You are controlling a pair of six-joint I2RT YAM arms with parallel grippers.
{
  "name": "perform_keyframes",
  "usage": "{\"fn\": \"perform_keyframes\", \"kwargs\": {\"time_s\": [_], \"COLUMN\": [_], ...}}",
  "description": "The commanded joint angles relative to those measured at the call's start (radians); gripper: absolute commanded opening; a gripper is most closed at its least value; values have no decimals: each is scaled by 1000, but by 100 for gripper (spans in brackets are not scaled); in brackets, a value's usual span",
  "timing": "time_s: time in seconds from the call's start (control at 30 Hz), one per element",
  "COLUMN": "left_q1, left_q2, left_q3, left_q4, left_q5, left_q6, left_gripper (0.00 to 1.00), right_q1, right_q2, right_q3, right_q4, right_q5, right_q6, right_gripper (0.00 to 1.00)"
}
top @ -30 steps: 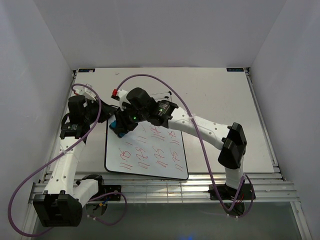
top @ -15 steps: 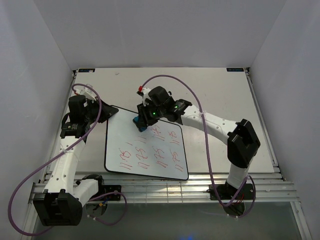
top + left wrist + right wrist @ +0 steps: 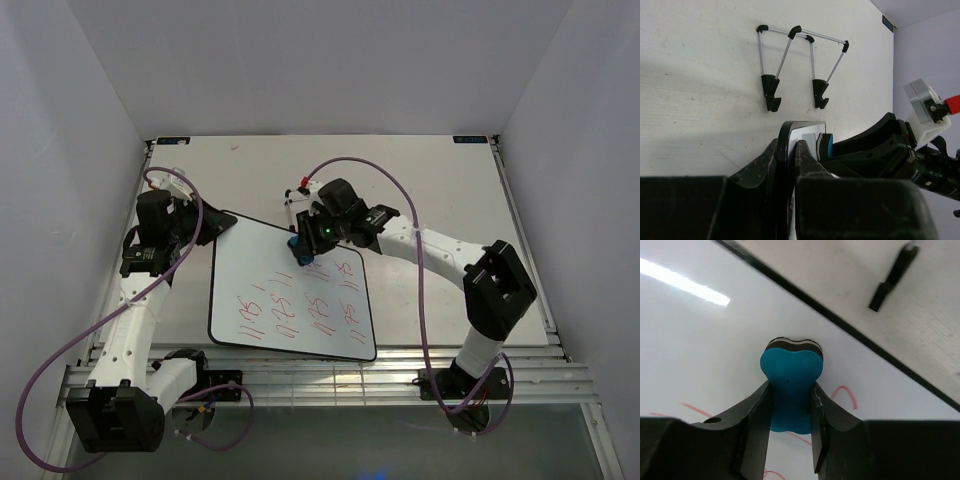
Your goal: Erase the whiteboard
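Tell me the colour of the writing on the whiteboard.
Red: handwritten marks on the glossy white whiteboard. They show best in the top external view.

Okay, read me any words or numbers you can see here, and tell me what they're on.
On the whiteboard: red handwriting in rows of number-like marks, too small and slanted to read with certainty.
On the far edge of the table: small blue labels, too small to read.
No other text shows.

A wire stand (image 3: 771, 92) with black feet sits opened out on the pale tabletop (image 3: 430, 170). Near it is a small blue bone-shaped eraser (image 3: 790, 385), dark-backed.
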Motion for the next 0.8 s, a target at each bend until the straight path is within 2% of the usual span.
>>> {"fn": "perform_keyframes", "kwargs": {"time_s": [0.0,0.2,0.3,0.43,0.57,0.77], "left_q1": [-15,-15,-15,-15,-15,-15], "left_q2": [2,6,4,1,-2,-8], "left_q3": [18,18,19,22,21,19], "left_q4": [-58,-58,-59,-61,-62,-64], "left_q5": [-127,-130,-132,-134,-134,-135], "left_q6": [214,209,208,211,211,211], "left_gripper": [0,0,0,0,0,0], "right_q1": [134,301,337,334,305,199], "right_q2": [-45,-50,-47,-39,-52,-153], "right_q3": [-3,93,113,123,86,-161], "right_q4": [105,150,177,100,7,18], "right_q5": [-162,-148,-148,-66,89,123], "right_q6": [63,118,130,94,61,71], "right_gripper": [14,15,15,15,15,14]}}
